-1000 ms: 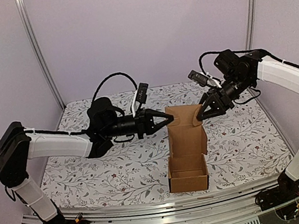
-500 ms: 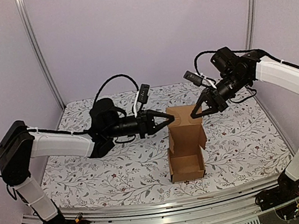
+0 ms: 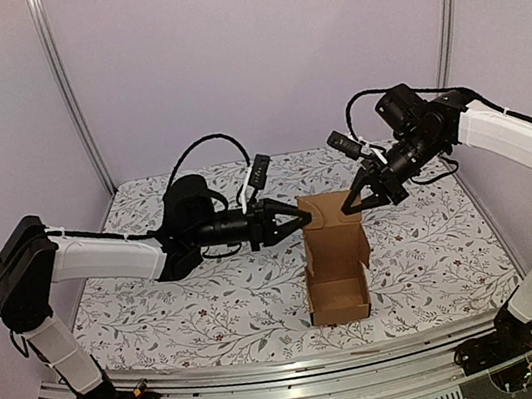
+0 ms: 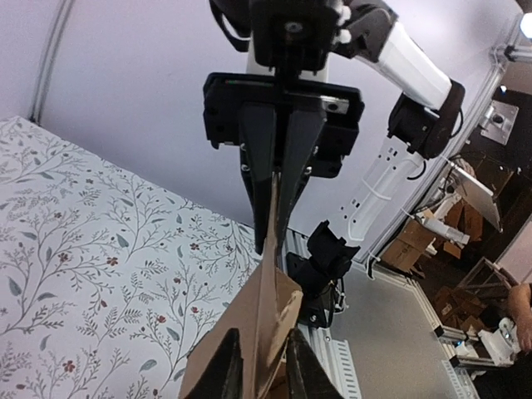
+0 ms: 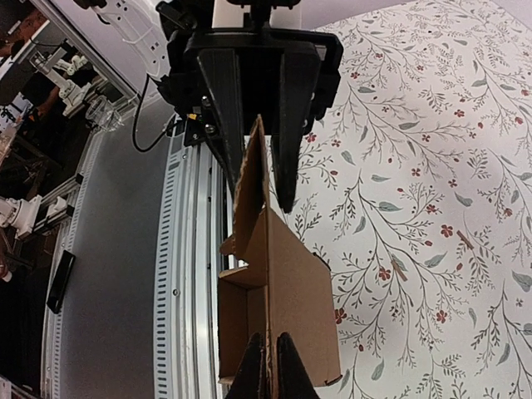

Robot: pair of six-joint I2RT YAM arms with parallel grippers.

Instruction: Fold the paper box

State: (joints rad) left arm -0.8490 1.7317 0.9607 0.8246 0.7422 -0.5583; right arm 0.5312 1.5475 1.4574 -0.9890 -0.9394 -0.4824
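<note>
Item: paper box (image 3: 334, 255), half-formed and upright, top panel pinched between my right gripper's (image 3: 350, 209) closed jaws and threaded between my left gripper's (image 3: 299, 217) narrow jaws, grip there indiscernible; hazard: uneven sideways pull creasing or toppling it.

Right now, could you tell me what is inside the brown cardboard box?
Inside the plain brown cardboard box, only its bare walls and floor show; its near wall hides the floor's front strip.
</note>
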